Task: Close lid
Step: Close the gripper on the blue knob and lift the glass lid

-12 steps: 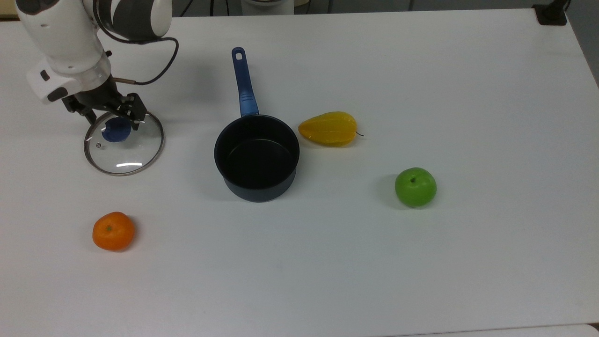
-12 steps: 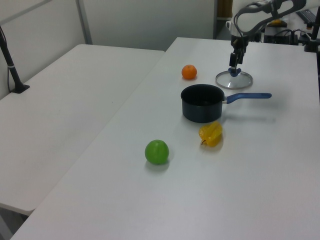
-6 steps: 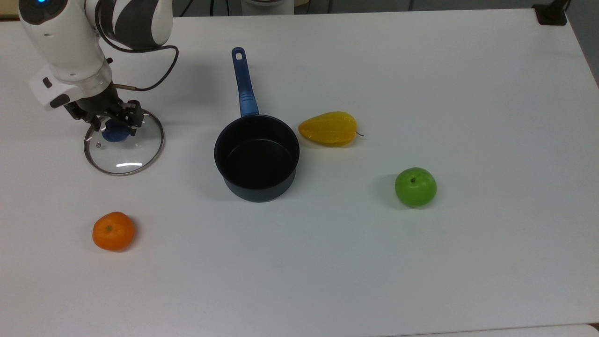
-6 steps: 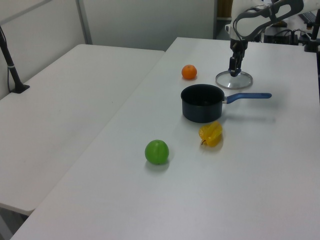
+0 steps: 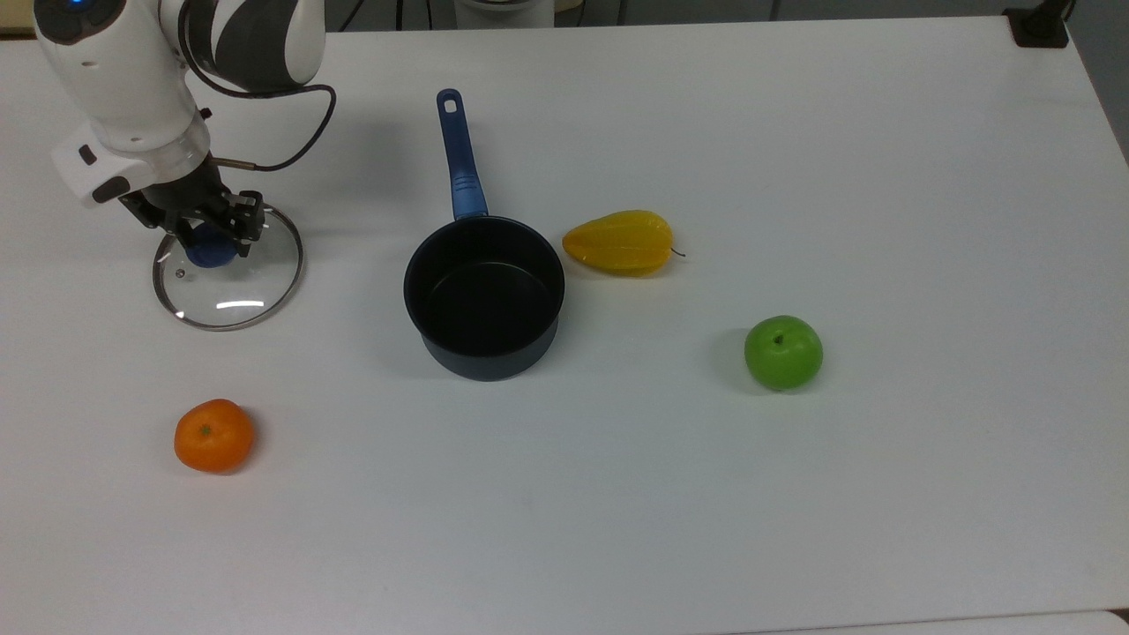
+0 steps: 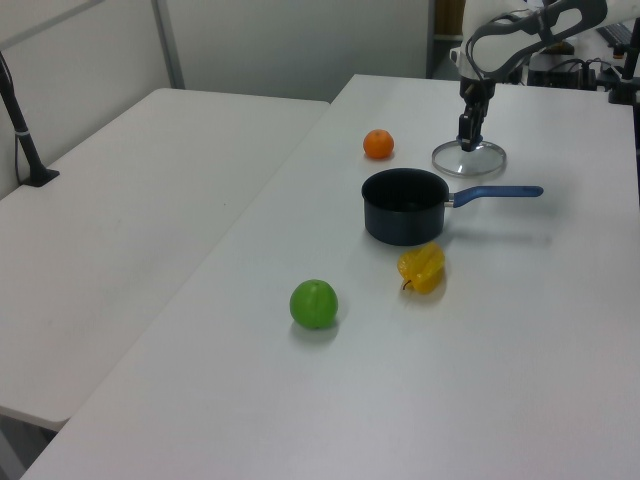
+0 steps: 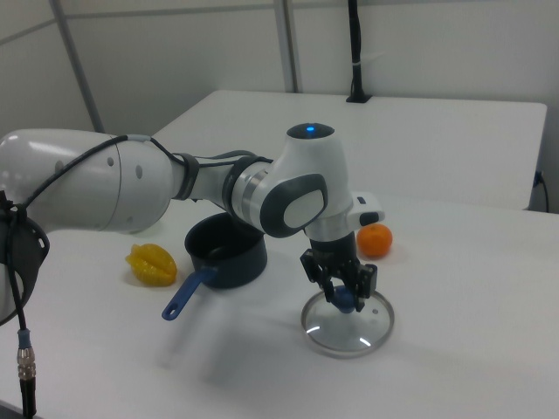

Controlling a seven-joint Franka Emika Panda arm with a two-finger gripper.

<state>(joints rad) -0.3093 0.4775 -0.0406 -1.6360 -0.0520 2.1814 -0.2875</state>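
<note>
My gripper (image 5: 209, 231) has come down onto the knob (image 5: 210, 254) over the last second, and its fingers now look closed on the blue knob from both sides. Since half a second ago the lid (image 5: 228, 278) has shifted a little toward the top view's left, and its rim sits slightly differently against the table (image 5: 794, 176); I read that as the grasp taking hold and the lift just beginning, though I cannot tell whether the rim has fully left the surface. In the top view the lid lies at about 9 o'clock from the pan (image 5: 483, 295), well apart from it, with the orange (image 5: 213, 435) at 6 o'clock of the lid. The pan stands open and empty, handle pointing to 12 o'clock. So the pick looks secured; the carry across to the pan and the lowering onto its rim are not yet done.
</note>
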